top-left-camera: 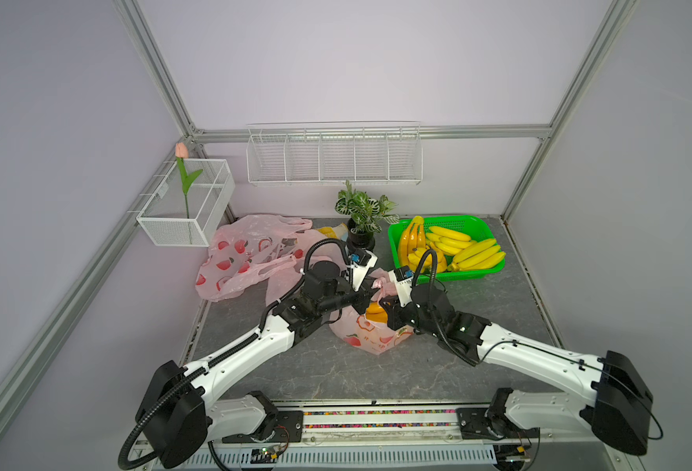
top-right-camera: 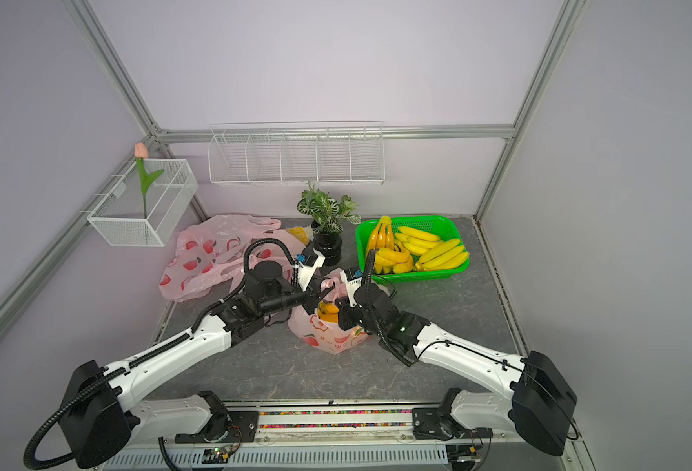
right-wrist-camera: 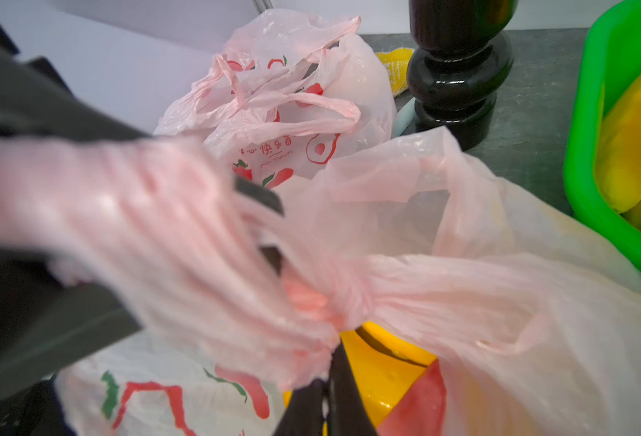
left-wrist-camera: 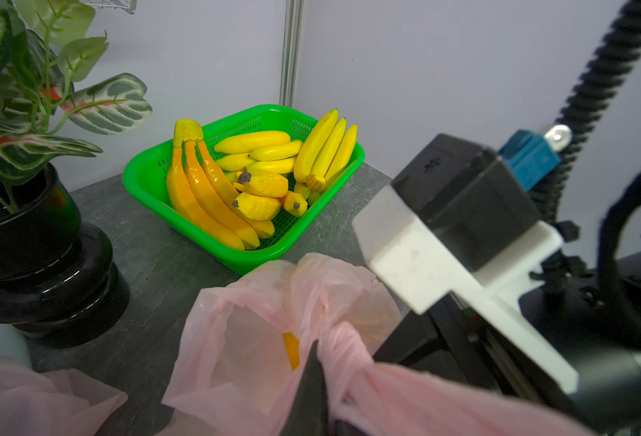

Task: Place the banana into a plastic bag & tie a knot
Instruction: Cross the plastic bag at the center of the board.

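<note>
Evidently, the pink plastic bag (top-left-camera: pixel 371 334) stood on the grey table (top-left-camera: pixel 336 367), just off the green basket (top-left-camera: pixel 391 244) on the side nearer the robot. In both top views, the banana (top-right-camera: pixel 328 306) showed yellow through the bag's open mouth, so it sat inside the bag, apart from the loose bunches of bananas (top-left-camera: pixel 474 253) piled in the basket.

Both grippers met over the bag, close to the basket's near rim. The left gripper (left-wrist-camera: pixel 313 377) had its jaws pressed together on a twisted strand of the bag's handle, which ran taut past its dark finger. The right gripper (right-wrist-camera: pixel 328 400) was likewise pinched tight on bunched pink plastic directly above the banana (right-wrist-camera: pixel 379 370). In the right wrist view the two handle strands crossed and gathered into one wrinkled bunch between the grippers. Whether it was a finished knot could not be told.

A potted plant (top-left-camera: pixel 362 212) stood just beside the basket's left end. Spare printed bags (top-left-camera: pixel 246 253) lay crumpled beyond the plant, well apart from the basket.
</note>
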Motion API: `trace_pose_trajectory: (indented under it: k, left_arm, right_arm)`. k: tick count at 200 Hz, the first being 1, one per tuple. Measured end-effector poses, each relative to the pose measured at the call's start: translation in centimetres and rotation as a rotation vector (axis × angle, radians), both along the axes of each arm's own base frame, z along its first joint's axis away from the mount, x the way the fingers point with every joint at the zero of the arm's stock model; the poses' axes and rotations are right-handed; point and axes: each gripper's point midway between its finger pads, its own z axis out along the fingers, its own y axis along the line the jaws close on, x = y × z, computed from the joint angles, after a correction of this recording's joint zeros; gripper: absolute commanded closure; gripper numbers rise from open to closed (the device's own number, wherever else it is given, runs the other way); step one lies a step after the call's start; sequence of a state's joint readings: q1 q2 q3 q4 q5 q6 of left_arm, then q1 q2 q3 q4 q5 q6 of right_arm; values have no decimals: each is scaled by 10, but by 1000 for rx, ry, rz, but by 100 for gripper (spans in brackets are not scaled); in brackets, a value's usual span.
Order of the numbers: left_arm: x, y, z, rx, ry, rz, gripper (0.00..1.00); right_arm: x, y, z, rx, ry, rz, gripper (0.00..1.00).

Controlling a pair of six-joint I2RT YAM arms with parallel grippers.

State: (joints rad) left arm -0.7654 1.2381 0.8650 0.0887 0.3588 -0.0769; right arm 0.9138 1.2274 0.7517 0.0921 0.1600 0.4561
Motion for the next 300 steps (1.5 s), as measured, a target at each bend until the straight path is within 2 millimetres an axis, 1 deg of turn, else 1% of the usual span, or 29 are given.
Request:
trace_pose_trajectory:
  k: [18, 34, 49, 66, 84, 95, 106, 118, 126, 164, 211, 221, 235, 260, 272, 300]
  left_arm:
    - [-3, -2, 1, -7, 4, -21, 88]
    - [-5, -4, 1, -14, 8, -37, 81]
    - [-6, -4, 1, -16, 12, -39, 71]
    - [-5, -3, 0, -6, 5, -33, 67]
    - [-2, -1, -3, 10, 2, -15, 59]
    - [0, 0, -5, 20, 0, -2, 58]
    - [2, 2, -7, 31, -3, 12, 58]
    - [5, 4, -9, 41, -3, 27, 63]
    - [6, 5, -10, 46, -1, 35, 64]
    - [9, 5, -18, 62, 12, 38, 63]
    - [7, -3, -25, 67, 37, -3, 64]
    - [8, -4, -26, 69, 40, -5, 67]
    - [7, -4, -27, 70, 43, -8, 73]
    - [7, -5, -27, 69, 46, -11, 74]
    - [7, -5, -27, 69, 47, -11, 76]
    - [7, -5, -28, 69, 53, -12, 89]
  right_arm:
    - [8, -4, 0, 34, -38, -23, 93]
    - [13, -5, 5, 56, -71, -34, 93]
    - [16, -3, 14, 79, -105, -35, 93]
    - [18, -2, 20, 96, -131, -35, 93]
    - [18, -1, 22, 105, -144, -34, 93]
    - [18, -2, 21, 106, -145, -33, 93]
    - [17, -2, 19, 104, -146, -32, 93]
    - [16, -3, 16, 100, -143, -31, 93]
    - [16, -3, 14, 96, -140, -30, 93]
    - [7, -1, 1, 79, -124, -8, 93]
    - [2, 4, 4, 88, -129, 11, 93]
    - [2, 5, 4, 88, -132, 13, 93]
    - [2, 6, 3, 85, -135, 16, 93]
    - [1, 9, -2, 70, -132, 25, 93]
    - [1, 9, -2, 68, -134, 27, 93]
    - [0, 10, -2, 65, -138, 32, 93]
